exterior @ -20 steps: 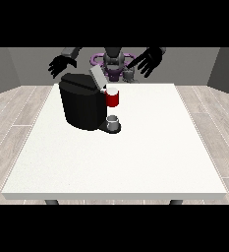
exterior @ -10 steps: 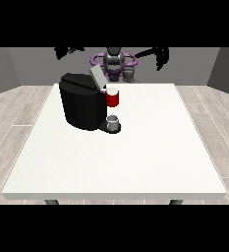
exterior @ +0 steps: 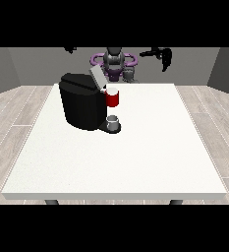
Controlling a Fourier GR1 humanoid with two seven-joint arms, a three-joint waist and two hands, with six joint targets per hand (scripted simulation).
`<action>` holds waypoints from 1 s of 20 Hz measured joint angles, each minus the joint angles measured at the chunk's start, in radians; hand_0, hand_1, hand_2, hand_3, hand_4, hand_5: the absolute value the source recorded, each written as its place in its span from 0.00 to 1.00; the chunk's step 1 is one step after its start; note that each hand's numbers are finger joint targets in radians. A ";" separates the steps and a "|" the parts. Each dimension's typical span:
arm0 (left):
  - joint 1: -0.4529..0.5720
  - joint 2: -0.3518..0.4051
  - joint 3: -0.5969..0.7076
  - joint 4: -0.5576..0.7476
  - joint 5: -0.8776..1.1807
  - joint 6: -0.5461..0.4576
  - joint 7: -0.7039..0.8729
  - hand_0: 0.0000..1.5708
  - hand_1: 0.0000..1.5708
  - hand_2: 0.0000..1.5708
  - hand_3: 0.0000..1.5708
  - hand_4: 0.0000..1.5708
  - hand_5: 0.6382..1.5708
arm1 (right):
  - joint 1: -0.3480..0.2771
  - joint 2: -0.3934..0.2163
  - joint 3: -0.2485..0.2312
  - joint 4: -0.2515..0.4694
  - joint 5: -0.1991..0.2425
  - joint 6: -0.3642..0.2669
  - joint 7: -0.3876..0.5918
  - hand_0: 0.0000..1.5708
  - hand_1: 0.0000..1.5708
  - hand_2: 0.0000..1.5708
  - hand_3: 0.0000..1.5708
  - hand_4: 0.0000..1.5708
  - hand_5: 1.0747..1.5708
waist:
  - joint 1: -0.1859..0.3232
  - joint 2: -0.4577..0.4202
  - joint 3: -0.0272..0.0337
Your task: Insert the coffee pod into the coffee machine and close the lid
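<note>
The black coffee machine (exterior: 84, 106) stands on the white table (exterior: 135, 157), left of the middle. Its grey lid (exterior: 97, 77) is tilted up and open, above a red front part (exterior: 113, 98). A small grey cup (exterior: 114, 120) sits on the machine's base. A small grey cylinder (exterior: 129, 74) behind the table's far edge is part of the robot's body. The hand at the view's right (exterior: 162, 55) is raised high above the far edge, fingers hanging loose and holding nothing. Only a sliver of the hand at the view's left (exterior: 69, 49) shows at the scene's top.
The table's near half and right side carry nothing else. Wooden floor surrounds the table, with grey walls behind the robot.
Both hands have risen from just above the table's far edge back toward the robot's body and shifted to the view's right. The one at the view's left has nearly left the picture. Machine and cup have not moved.
</note>
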 measured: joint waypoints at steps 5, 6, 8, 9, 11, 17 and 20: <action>0.072 -0.025 -0.016 -0.097 0.050 -0.010 0.023 0.00 0.00 0.00 0.00 0.00 1.00 | -0.025 -0.008 0.006 0.020 0.012 0.030 -0.019 0.00 0.00 0.00 0.00 0.08 1.00 | 0.026 0.028 0.0001; 0.098 -0.020 -0.020 -0.115 0.055 -0.018 0.016 0.00 0.00 0.00 0.00 0.06 1.00 | -0.025 -0.003 0.015 0.018 0.018 0.031 -0.015 0.00 0.00 0.00 0.00 0.00 1.00 | 0.029 0.029 0.0003; 0.111 -0.032 -0.055 -0.158 0.092 -0.008 0.037 0.00 0.00 0.00 0.00 0.14 1.00 | -0.050 -0.005 -0.001 0.059 0.013 0.037 -0.019 0.00 0.00 0.00 0.00 0.00 1.00 | 0.043 0.043 0.0003; 0.126 -0.036 -0.067 -0.182 0.097 -0.021 0.039 0.00 0.00 0.00 0.00 0.07 1.00 | -0.053 -0.001 -0.007 0.077 0.014 0.033 -0.032 0.00 0.00 0.00 0.00 0.00 1.00 | 0.059 0.049 0.0003; 0.142 -0.031 -0.075 -0.233 0.116 -0.030 0.053 0.00 0.00 0.00 0.00 0.00 1.00 | -0.070 0.006 -0.016 0.110 0.015 0.033 -0.061 0.00 0.00 0.00 0.00 0.00 1.00 | 0.065 0.077 0.0005; 0.224 -0.042 -0.143 -0.360 0.176 0.011 0.093 0.00 0.00 0.00 0.00 0.00 1.00 | -0.160 -0.009 -0.064 0.209 -0.012 0.051 -0.047 0.00 0.00 0.00 0.00 0.00 1.00 | 0.081 0.122 0.0006; 0.263 -0.030 -0.143 -0.425 0.203 0.016 0.120 0.00 0.00 0.00 0.00 0.00 1.00 | -0.183 -0.001 -0.057 0.233 -0.004 0.057 -0.059 0.00 0.00 0.00 0.00 0.00 1.00 | 0.061 0.144 0.0003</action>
